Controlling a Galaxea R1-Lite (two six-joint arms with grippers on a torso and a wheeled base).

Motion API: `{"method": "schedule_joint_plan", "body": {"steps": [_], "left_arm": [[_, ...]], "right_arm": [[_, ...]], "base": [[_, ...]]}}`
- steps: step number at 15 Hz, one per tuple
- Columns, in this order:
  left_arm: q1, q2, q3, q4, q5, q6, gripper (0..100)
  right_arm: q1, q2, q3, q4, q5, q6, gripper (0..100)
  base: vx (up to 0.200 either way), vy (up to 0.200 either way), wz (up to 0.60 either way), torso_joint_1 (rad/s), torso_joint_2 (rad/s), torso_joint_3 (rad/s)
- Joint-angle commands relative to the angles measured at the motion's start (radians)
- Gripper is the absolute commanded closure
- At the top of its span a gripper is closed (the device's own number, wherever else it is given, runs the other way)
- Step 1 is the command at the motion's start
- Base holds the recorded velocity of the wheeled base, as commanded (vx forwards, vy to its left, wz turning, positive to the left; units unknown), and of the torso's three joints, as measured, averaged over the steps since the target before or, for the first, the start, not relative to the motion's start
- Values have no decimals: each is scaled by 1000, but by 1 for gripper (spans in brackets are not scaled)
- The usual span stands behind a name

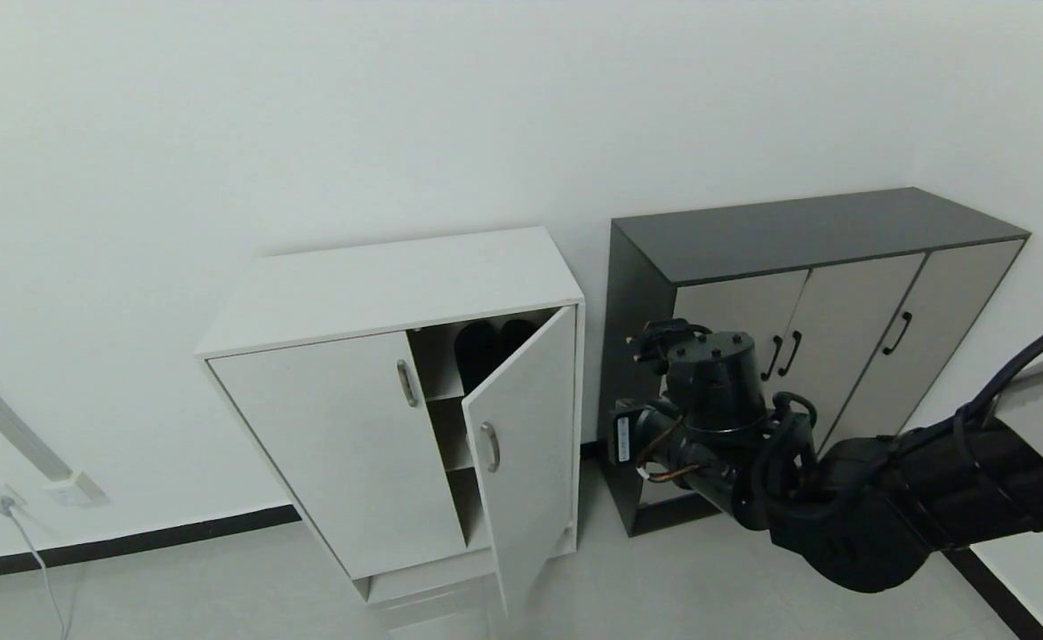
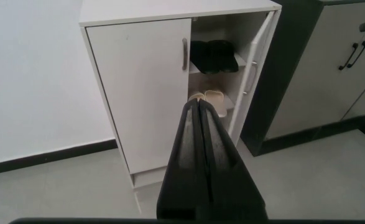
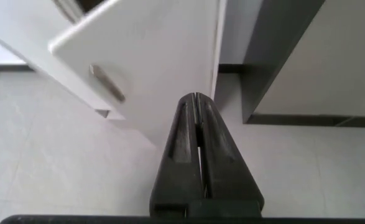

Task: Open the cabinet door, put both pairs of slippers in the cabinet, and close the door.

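Observation:
The white cabinet (image 1: 397,284) stands against the wall, its left door (image 1: 343,444) shut and its right door (image 1: 525,436) swung partly open. A black pair of slippers (image 1: 485,347) sits on the top shelf, also seen as black slippers (image 2: 216,55). A beige pair of slippers (image 2: 212,96) lies on the middle shelf. My left gripper (image 2: 199,103) is shut and empty, hanging in front of the cabinet's opening. My right gripper (image 3: 198,96) is shut and empty, close to the outer face of the open door (image 3: 151,56), beyond its handle (image 3: 106,84). My right arm (image 1: 717,418) is right of that door.
A dark grey cabinet (image 1: 806,231) with three shut doors stands right of the white one, just behind my right arm. A wall socket with a cable (image 1: 5,502) is at the far left. Bare floor (image 1: 174,587) lies in front.

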Motion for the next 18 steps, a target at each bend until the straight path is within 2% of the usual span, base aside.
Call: {"method": "schedule_joint_plan", "body": {"steps": [1,2,8,11,14,16,18], "left_arm": [[0,1,0,0,0,-1,100],[0,1,-2,0,0,-1,100],[0,1,-2,0,0,-1,100],[0,1,-2,0,0,-1,100],[0,1,-2,0,0,1,100],[0,1,0,0,0,2,100],[0,1,0,0,-1,2,100]], "right_arm": [[6,-2,7,0,1,-3,100],[9,-2,11,0,-1,-3,100],[24,-2,50,-5,47,-3,100],[29,2,92,-60,77,-16,100],[41,15,205,-202,197,-44,100],[41,37,261,-290,214,-87,100],[41,46,300,-319,266,-95,100]], "base": [[0,0,0,0,0,0],[0,0,0,0,0,0],[0,0,600,4,2,2],[0,0,0,0,0,0],[0,0,0,0,0,0],[0,0,0,0,0,0],[0,0,0,0,0,0]]}}
